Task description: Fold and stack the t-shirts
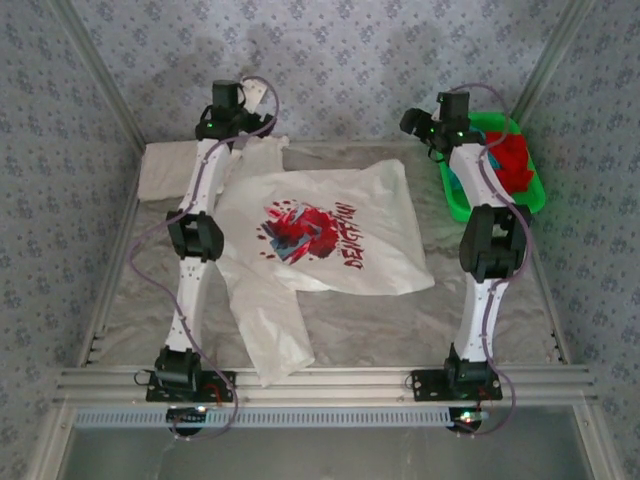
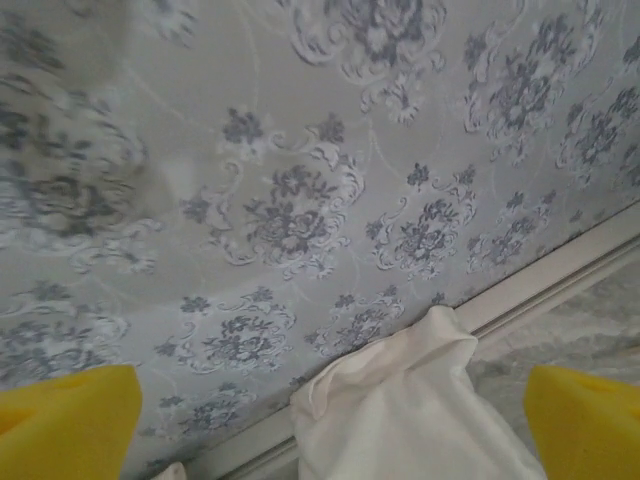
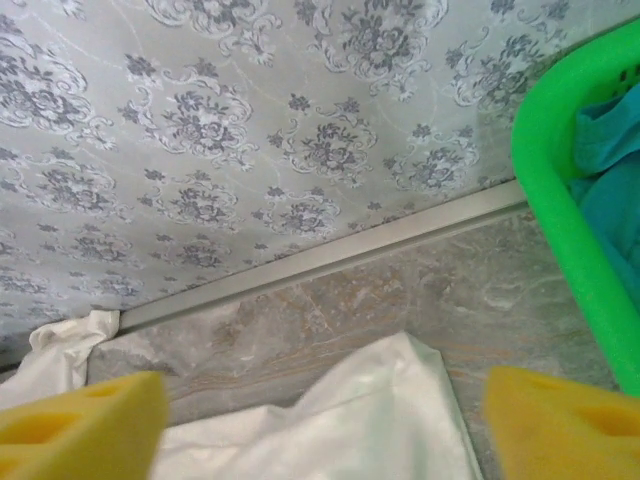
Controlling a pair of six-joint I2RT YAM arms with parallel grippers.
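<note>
A white t-shirt with a red-and-blue splash print and red lettering [image 1: 320, 235] lies spread flat across the middle of the table. One of its sleeves trails toward the near edge. My left gripper [image 1: 240, 118] hovers over the shirt's far left corner, and my right gripper [image 1: 425, 125] over its far right corner. In the left wrist view the yellow pads [image 2: 70, 425] stand wide apart above a loose white cloth corner [image 2: 410, 410]. The right gripper [image 3: 320, 425] is open slightly less above the white hem [image 3: 350, 425]. Neither grips cloth. A second white tee [image 1: 165, 170] lies at the far left.
A green plastic basket [image 1: 458, 205] at the far right holds a red tee [image 1: 512, 160] and a teal tee [image 1: 455, 185]; its rim [image 3: 555, 200] sits close to my right fingers. A metal rail [image 3: 330, 255] and a patterned back wall bound the far edge.
</note>
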